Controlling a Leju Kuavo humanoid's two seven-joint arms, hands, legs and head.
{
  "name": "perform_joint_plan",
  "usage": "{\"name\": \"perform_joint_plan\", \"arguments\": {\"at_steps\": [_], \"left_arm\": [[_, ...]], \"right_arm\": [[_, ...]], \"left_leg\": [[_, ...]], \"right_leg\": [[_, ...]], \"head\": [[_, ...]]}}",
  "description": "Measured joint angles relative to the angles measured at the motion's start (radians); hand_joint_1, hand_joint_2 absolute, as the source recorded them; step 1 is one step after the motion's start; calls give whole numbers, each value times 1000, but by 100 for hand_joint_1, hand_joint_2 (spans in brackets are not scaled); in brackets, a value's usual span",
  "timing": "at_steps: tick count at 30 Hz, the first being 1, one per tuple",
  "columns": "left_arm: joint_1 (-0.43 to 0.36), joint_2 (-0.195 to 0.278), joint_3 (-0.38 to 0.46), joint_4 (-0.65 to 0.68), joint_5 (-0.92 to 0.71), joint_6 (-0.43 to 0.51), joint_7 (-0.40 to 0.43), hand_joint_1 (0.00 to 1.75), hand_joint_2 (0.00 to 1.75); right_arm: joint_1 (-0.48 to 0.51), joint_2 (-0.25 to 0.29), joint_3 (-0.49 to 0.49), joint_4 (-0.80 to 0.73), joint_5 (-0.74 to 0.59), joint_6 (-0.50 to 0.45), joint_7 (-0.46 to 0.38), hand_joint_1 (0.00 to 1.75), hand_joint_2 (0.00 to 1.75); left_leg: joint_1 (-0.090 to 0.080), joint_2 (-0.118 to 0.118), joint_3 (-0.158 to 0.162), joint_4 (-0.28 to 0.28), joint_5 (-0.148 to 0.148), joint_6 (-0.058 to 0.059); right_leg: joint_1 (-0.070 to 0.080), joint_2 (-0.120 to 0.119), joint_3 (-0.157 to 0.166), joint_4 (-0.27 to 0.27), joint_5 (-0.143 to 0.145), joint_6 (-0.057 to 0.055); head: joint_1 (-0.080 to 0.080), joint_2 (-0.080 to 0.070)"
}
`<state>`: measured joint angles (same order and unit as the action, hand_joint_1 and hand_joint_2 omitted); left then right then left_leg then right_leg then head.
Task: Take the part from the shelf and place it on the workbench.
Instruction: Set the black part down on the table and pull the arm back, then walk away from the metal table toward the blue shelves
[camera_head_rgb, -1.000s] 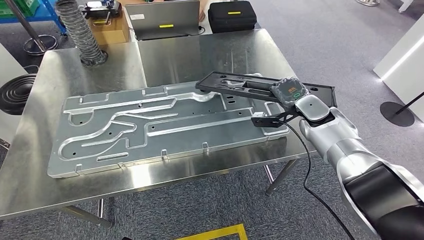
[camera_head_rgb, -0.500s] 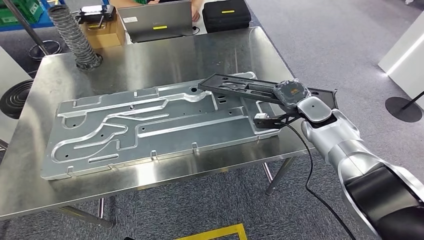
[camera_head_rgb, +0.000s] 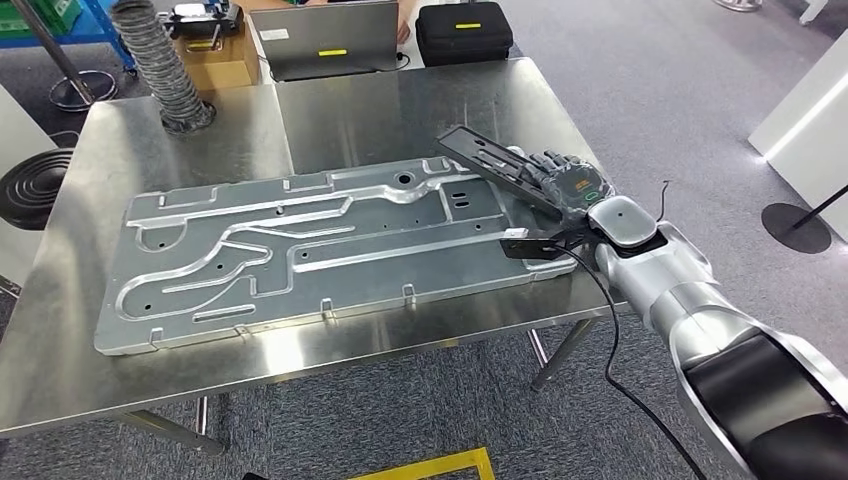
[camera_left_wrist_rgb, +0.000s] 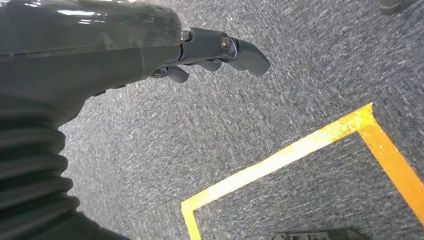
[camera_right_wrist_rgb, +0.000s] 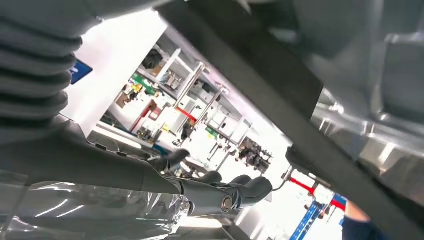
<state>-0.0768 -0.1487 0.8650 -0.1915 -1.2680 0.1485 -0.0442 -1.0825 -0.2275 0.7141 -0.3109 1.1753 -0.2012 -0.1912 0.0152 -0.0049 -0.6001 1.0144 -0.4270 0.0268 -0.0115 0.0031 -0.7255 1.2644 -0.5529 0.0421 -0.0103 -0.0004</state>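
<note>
The black part (camera_head_rgb: 495, 165) is a long flat frame with cut-outs, over the right end of the desk (camera_head_rgb: 420, 95). In the head view it slants up and away from the right robot hand (camera_head_rgb: 562, 182), its far end at the top right corner of the large grey plate (camera_head_rgb: 300, 250) that covers most of the desk. The right robot hand has let go of the part at its near end, dark fingers (camera_head_rgb: 540, 163) open beside the edge. From the right wrist view the part (camera_right_wrist_rgb: 260, 85) crosses as a dark bar just beside the fingers (camera_right_wrist_rgb: 240, 192); whether its far end touches the plate cannot be told.

The left robot hand (camera_left_wrist_rgb: 210, 52) hangs over the grey carpet by a yellow floor line (camera_left_wrist_rgb: 300, 150), fingers loosely curled and holding nothing.

The step in hand looks like the placing: the part is off the shelf and already released. The next move likely calls for moving the open hand clear. The hand is open and has let go of the part. A cable (camera_head_rgb: 610, 310) trails from the wrist near the desk edge and should stay clear.

At the desk's far edge stand a laptop (camera_head_rgb: 325, 38), a black case (camera_head_rgb: 463, 30) and a ribbed hose (camera_head_rgb: 165, 70).
</note>
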Motion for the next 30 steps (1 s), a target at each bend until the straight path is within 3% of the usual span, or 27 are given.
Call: {"name": "perform_joint_plan", "arguments": {"at_steps": [1, 2, 4, 6, 8, 11, 13, 15, 16, 17, 18, 20, 22, 25, 27, 30], "left_arm": [[1, 0, 0, 0, 0, -2, 0, 0, 0], [1, 1, 0, 0, 0, -4, -1, 0, 0], [1, 1, 1, 0, 0, -6, -1, 0, 0], [0, 1, 1, 0, -1, -8, -2, 0, 0], [1, 1, 1, 0, -4, -12, -3, 0, 0], [1, 2, 1, 0, -8, -14, -4, 0, 0], [0, 3, 1, 0, -10, -14, -5, 0, 0], [1, 4, 1, 0, -11, -14, -6, 0, 0], [2, 4, 1, 0, -11, -14, -6, 0, 0], [2, 4, 1, 0, -11, -14, -6, 0, 0], [2, 4, 1, 0, -11, -14, -6, 0, 0], [0, 6, 1, 0, -11, -14, -6, 0, 0], [-1, 7, 1, 0, -11, -14, -7, 0, 0], [-1, 7, 1, 0, -11, -14, -8, 0, 0], [-2, 8, 1, 0, -11, -14, -8, 0, 0], [-2, 8, 2, 0, -10, -14, -8, 0, 0]], "right_arm": [[6, 0, -2, 2, -3, 0, -1, 0, 0], [10, -1, -6, 3, -7, -1, -3, 0, 0], [13, -5, -14, 4, -13, -3, -7, 0, 0], [12, -11, -20, 4, -15, -9, -10, 0, 0], [16, -16, -26, 4, -16, -15, -13, 0, 0], [25, -21, -33, 4, -19, -24, -16, 0, 0], [29, -23, -38, 4, -21, -30, -15, 0, 0], [37, -25, -42, 4, -24, -33, -13, 0, 0], [43, -26, -43, 4, -25, -34, -12, 0, 0], [47, -27, -44, 4, -26, -34, -12, 0, 0], [50, -28, -45, 5, -26, -34, -12, 0, 0], [52, -29, -45, 5, -26, -34, -12, 0, 0], [52, -33, -47, 5, -26, -38, -12, 0, 0], [54, -40, -56, 3, -26, -56, -18, 0, 0], [54, -45, -66, 1, -23, -71, -26, 0, 0], [61, -57, -78, -5, -20, -96, -48, 0, 0]], "left_leg": [[0, 0, 0, 1, 0, 0], [0, -1, 0, 1, -1, -1], [0, -1, 1, 3, -2, -3], [-3, -2, 1, 4, -4, -9], [-5, -2, 1, 2, -5, -18], [-6, -1, -2, 13, -18, -33], [-5, -1, -38, 97, -70, -40], [-3, -1, -100, 234, -131, -44], [-3, -1, -122, 280, -143, -46], [-3, 0, -126, 287, -134, -46], [-3, 0, -109, 251, -106, -46], [-4, 0, -42, 112, -37, -40], [-5, -1, 1, 21, -10, -32], [-7, -2, 3, 7, -9, -16], [-4, -2, 4, 0, -3, -4], [-4, -2, 3, -2, 0, 3]], "right_leg": [[-1, 0, -18, 33, -5, 1], [-2, 0, -16, 26, 11, 1], [-1, -1, 41, -96, 81, -5], [5, -1, 100, -220, 125, -15], [11, 0, 114, -253, 127, -24], [5, 0, 119, -264, 133, -40], [1, -1, 123, -270, 136, -49], [2, -2, 123, -270, 135, -53], [2, -2, 123, -269, 135, -53], [3, -1, 123, -268, 134, -53], [2, 0, 124, -266, 133, -52], [4, 3, 125, -260, 128, -47], [8, 5, 122, -253, 124, -38], [7, 5, 118, -252, 125, -22], [4, 3, 104, -220, 101, -11], [-1, 2, 22, -39, 11, 2]], "head": [[0, 0], [0, 0], [0, 0], [0, 0], [0, 0], [0, 0], [0, 0], [0, 0], [0, 0], [0, 0], [0, 0], [0, 0], [0, 0], [0, 0], [0, 0], [0, 0]]}}
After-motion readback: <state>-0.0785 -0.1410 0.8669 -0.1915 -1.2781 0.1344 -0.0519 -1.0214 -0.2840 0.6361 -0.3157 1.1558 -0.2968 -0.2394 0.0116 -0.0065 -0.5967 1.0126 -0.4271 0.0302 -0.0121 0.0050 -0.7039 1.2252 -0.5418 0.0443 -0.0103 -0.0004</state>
